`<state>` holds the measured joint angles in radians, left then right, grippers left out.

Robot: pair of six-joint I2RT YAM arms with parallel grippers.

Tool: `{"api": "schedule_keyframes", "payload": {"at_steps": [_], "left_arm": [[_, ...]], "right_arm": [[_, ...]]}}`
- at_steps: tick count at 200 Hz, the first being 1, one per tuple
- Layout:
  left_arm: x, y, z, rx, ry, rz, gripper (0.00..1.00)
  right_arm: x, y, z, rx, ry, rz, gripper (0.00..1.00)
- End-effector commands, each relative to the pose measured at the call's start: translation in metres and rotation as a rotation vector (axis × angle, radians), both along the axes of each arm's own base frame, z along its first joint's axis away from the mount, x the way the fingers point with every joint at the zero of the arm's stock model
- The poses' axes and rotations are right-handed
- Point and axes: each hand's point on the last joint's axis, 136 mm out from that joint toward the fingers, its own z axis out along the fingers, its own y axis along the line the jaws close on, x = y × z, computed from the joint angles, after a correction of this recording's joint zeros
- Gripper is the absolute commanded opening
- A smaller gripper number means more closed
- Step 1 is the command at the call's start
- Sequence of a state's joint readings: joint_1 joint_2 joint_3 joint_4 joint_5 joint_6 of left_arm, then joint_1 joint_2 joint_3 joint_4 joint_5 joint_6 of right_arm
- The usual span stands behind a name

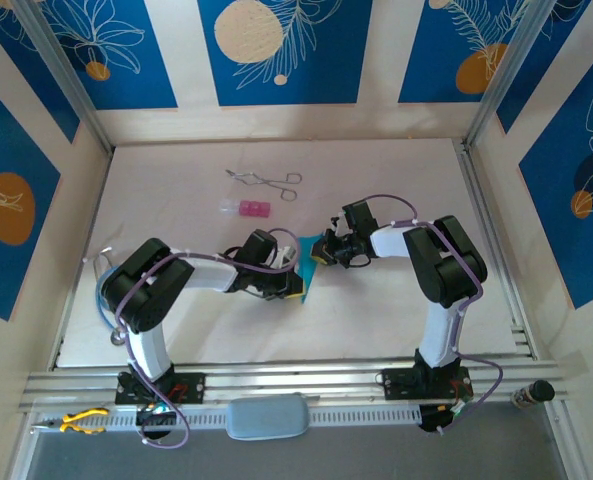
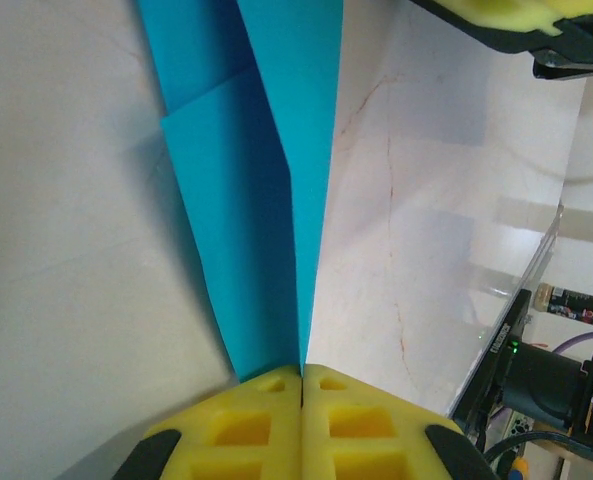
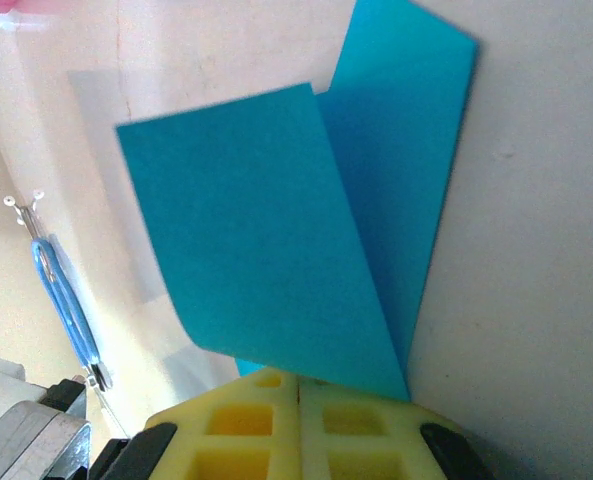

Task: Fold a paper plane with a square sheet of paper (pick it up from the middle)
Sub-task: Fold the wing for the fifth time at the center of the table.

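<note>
Start on your left. The left gripper (image 2: pixel 302 384) has its yellow pads (image 2: pixel 244 428) pressed together, pinching the sheet of paper (image 2: pixel 276 190) right where its crease runs into the seam between them. From that hand the paper lies straight ahead. The long fold line leads directly away from the pads, with one flap falling off to the left and a narrower strip standing to the right.

In the overhead view the sheet of paper (image 1: pixel 309 262) sits at mid-table between the two wrists, its long axis running roughly near to far with a slight lean. Both arms touch it, so neither is nearer. The left gripper (image 1: pixel 288 274) appears to take the nearer end and the right gripper (image 1: pixel 329 250) the farther one.

On your right, the right gripper (image 3: pixel 297 384) is also closed. Its pads meet at the lower edge of the sheet of paper (image 3: pixel 266 250), which fans away from it in two overlapping layers. I judge that a grip, though the contact itself is hard to see.

Count: one sheet, two grippers, one metal forceps (image 1: pixel 266 180) and one pink block (image 1: pixel 247 208), both well beyond the paper.
</note>
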<state>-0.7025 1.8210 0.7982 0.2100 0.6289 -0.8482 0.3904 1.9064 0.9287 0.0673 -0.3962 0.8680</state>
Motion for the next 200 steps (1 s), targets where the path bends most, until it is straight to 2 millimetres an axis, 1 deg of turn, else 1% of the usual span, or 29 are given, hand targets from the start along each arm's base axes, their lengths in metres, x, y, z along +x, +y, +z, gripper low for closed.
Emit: {"api": "schedule_keyframes", "payload": {"at_steps": [1,11,21,36,58,82,103,114,123,132,145,159,169,183,200], "left_arm": [[-0.015,-0.001,0.002,0.004,0.035,-0.067,0.01],[-0.017,0.0,0.001,0.006,0.041,-0.072,0.05],[-0.019,0.001,0.001,0.005,0.044,-0.074,0.13],[-0.021,0.002,0.003,0.0,0.042,-0.073,0.15],[-0.024,0.001,0.005,-0.005,0.045,-0.081,0.14],[-0.025,0.001,0.005,-0.005,0.049,-0.084,0.06],[-0.026,0.001,0.006,-0.007,0.048,-0.089,0.05],[-0.027,0.002,0.005,-0.003,0.05,-0.094,0.09],[-0.026,0.003,0.007,-0.002,0.042,-0.092,0.17],[-0.027,0.004,0.009,-0.002,0.03,-0.088,0.2],[-0.023,0.008,0.016,0.006,-0.006,-0.064,0.26],[-0.017,0.01,0.03,0.008,-0.052,-0.042,0.28],[-0.012,0.01,0.04,0.007,-0.086,-0.027,0.27],[-0.003,0.005,0.053,-0.01,-0.115,-0.022,0.15],[0.007,-0.008,0.065,-0.04,-0.126,-0.031,0.07]], "right_arm": [[-0.012,-0.007,-0.02,-0.071,0.066,-0.003,0.05],[-0.012,-0.009,-0.022,-0.081,0.069,-0.006,0.05],[-0.012,-0.009,-0.022,-0.085,0.071,-0.007,0.05],[-0.013,-0.009,-0.022,-0.085,0.071,-0.007,0.05],[-0.013,-0.01,-0.022,-0.086,0.071,-0.007,0.05],[-0.013,-0.009,-0.021,-0.085,0.069,-0.006,0.05],[-0.014,-0.01,-0.024,-0.09,0.076,-0.008,0.05],[-0.014,-0.01,-0.025,-0.091,0.077,-0.008,0.05],[-0.015,-0.01,-0.025,-0.09,0.079,-0.009,0.05],[-0.015,-0.009,-0.025,-0.089,0.077,-0.007,0.05],[-0.015,-0.009,-0.026,-0.088,0.079,-0.005,0.05],[-0.016,-0.009,-0.026,-0.089,0.081,-0.005,0.05],[-0.015,-0.009,-0.026,-0.088,0.081,-0.006,0.05],[-0.015,-0.009,-0.026,-0.089,0.081,-0.004,0.05],[-0.015,-0.009,-0.025,-0.089,0.079,-0.004,0.05]]}}
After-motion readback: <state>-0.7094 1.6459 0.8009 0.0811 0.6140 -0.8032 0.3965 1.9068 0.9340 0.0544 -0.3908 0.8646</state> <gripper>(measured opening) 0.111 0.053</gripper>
